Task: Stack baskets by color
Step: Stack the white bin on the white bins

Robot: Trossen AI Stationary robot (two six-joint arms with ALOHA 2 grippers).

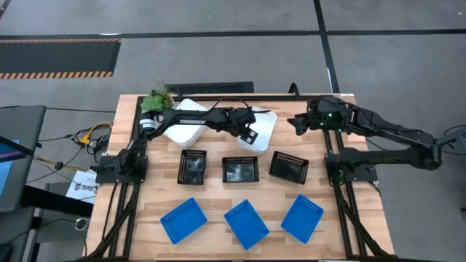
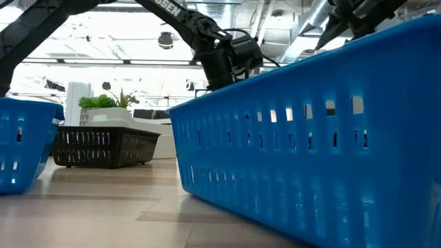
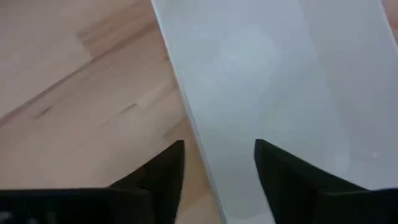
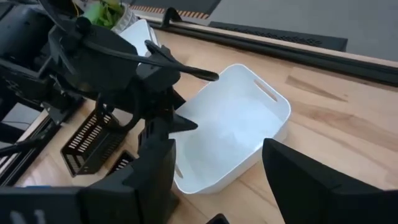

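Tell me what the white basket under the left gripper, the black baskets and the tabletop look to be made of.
White basket: smooth, matte moulded plastic, by its seamless rounded walls and cut-out handle slot.
Black baskets: likely plastic too, with slotted mesh sides that let light through.
Tabletop: pale wood, apparently butcher-block, by its grain and joined strips; the finish looks satin.

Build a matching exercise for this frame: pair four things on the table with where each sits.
Things:
1. blue baskets
2. black baskets
3. left gripper
4. potted plant

Places:
A. far left corner of the table
B. middle row
C. over the white basket at the far edge
D. near row

Pairs: 1-D, 2-B, 3-C, 4-A
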